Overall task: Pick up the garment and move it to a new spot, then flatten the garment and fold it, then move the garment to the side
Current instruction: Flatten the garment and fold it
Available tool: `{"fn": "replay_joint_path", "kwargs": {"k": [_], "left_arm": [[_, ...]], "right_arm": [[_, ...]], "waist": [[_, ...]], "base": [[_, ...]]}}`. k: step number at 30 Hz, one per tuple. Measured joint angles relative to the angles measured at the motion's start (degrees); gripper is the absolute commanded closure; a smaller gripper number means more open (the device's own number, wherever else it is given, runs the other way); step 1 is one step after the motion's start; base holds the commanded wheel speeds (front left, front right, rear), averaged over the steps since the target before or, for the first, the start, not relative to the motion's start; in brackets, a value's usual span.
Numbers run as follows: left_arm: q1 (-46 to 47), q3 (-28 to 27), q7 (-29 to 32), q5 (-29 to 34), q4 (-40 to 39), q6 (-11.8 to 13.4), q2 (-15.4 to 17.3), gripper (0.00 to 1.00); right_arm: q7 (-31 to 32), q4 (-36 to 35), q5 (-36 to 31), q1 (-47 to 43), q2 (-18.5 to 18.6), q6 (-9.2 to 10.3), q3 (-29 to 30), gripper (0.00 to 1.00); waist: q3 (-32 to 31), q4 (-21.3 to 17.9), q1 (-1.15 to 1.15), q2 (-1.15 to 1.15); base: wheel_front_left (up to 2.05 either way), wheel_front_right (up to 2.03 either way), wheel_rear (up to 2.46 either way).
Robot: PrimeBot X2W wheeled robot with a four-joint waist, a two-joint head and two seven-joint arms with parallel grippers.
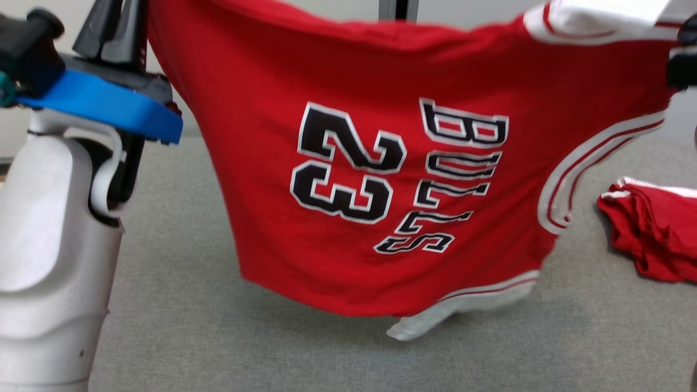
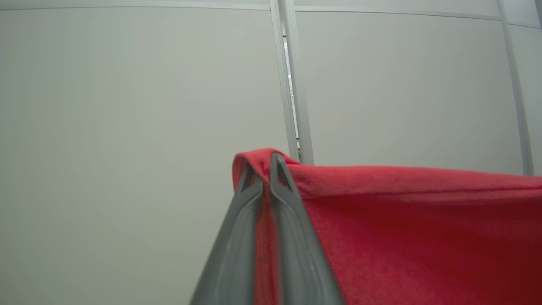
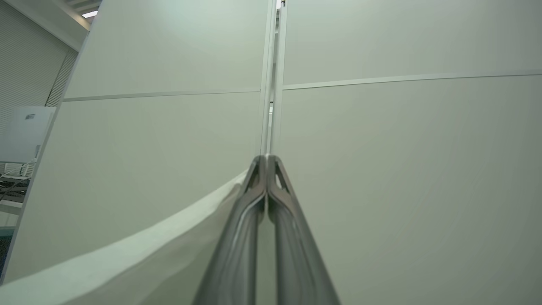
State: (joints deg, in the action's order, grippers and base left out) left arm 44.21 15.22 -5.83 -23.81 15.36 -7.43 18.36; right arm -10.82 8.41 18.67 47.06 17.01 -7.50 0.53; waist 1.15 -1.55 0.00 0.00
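the red jersey [image 1: 256, 179] hangs spread across the middle of the frame over the grey surface [image 1: 190, 337]. left gripper [image 2: 266, 167] pinches its red corner; right gripper [image 3: 266, 161] pinches its white edge.

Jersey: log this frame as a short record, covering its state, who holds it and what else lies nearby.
garment: red jersey, "23 BULLS" print turned sideways
state: lifted, spread between both arms over the grey surface
left fingers: shut on a red edge
right fingers: shut on a white edge
nearby: second red garment, crumpled, at the robot's right
task step: not yet flattened or folded
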Motion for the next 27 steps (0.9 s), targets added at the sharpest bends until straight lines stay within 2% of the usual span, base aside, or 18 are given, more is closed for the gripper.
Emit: {"fn": "replay_joint_path", "kwargs": {"k": [4, 9, 13, 16, 21, 27], "left_arm": [[4.5, -0.2, 0.9, 0.0, 4.5, 0.6, -0.5, 1.0], [13.1, -1.2, -3.1, 1.3, 12.3, 1.8, -1.1, 1.0], [20.6, -2.3, -7.4, 2.2, 17.1, 2.4, -1.5, 1.0], [23.3, -3.1, -8.8, 2.6, 19.2, 2.3, -2.1, 1.0], [18.4, -4.4, -9.2, 2.6, 21.5, 1.7, -2.9, 1.0], [0.1, -5.5, -9.2, 3.8, 23.0, 0.8, -5.4, 1.0]], "right_arm": [[0.3, 8.0, -2.5, 7.1, 0.2, 0.0, 0.4, 1.0], [-2.0, 16.8, -8.5, 18.6, -0.2, 0.0, 2.8, 1.0], [-3.7, 19.6, -12.9, 27.1, -0.8, 0.0, 5.1, 1.0], [-4.1, 20.6, -13.5, 29.9, -1.8, 0.0, 7.0, 1.0], [-4.2, 18.6, -11.7, 23.9, -3.1, -0.01, 7.4, 1.0], [-4.2, 14.6, -6.0, 1.8, -4.3, -0.01, 5.4, 1.0]], "waist": [[3.8, -0.3, 0.01, 0.0], [9.1, -0.6, 0.02, 0.0], [12.7, -0.8, 0.02, 0.0], [14.5, -0.8, 0.02, 0.0], [15.2, -1.5, 0.02, 0.0], [14.5, -2.0, 0.01, 0.0]], "base": [[0.0, 0.0, 0.0], [0.0, 0.0, 0.0], [0.0, 0.0, 0.0], [0.0, 0.0, 0.0], [0.0, 0.0, 0.0], [0.0, 0.0, 0.0]]}}
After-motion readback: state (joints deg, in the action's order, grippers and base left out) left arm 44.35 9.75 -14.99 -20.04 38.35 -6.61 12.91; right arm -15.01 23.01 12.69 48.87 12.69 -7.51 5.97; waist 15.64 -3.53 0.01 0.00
